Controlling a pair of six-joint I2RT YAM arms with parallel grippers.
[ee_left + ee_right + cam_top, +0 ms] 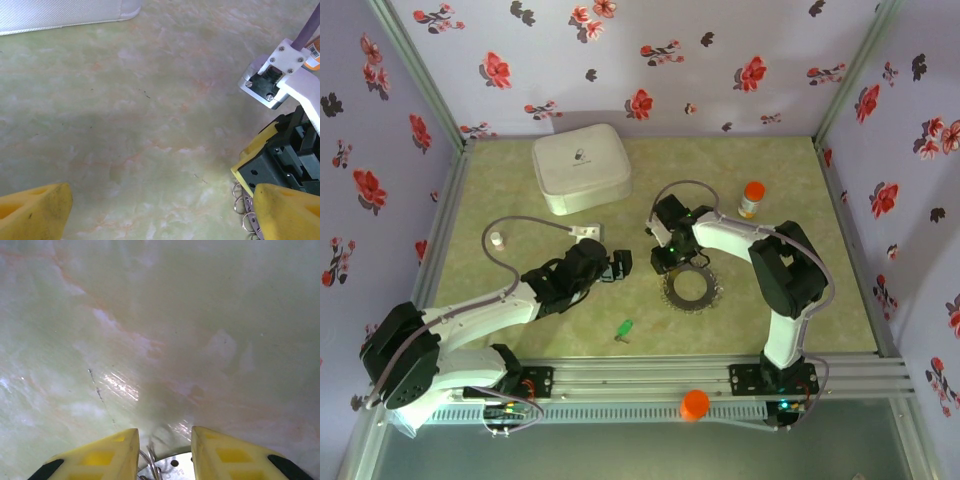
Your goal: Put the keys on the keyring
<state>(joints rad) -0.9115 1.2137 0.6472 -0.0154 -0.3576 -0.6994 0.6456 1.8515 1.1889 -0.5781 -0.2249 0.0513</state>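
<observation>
The large, flat, grey toothed metal keyring (692,291) lies near the middle of the table (500,190), slightly toward its near edge. The right gripper (672,262) straddles the ring's far rim with yellow fingers (107,457) on either side, probably to steady it; whether they pinch it, I cannot tell. The left gripper (618,266) hovers alongside, spread wide and empty. The tiny green-headed key (623,329) lies loose closer to the near edge.

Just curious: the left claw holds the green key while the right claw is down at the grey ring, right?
No: the top view shows the green key lying loose on the table, the left gripper open and empty. The right gripper is down at the grey ring.
</observation>
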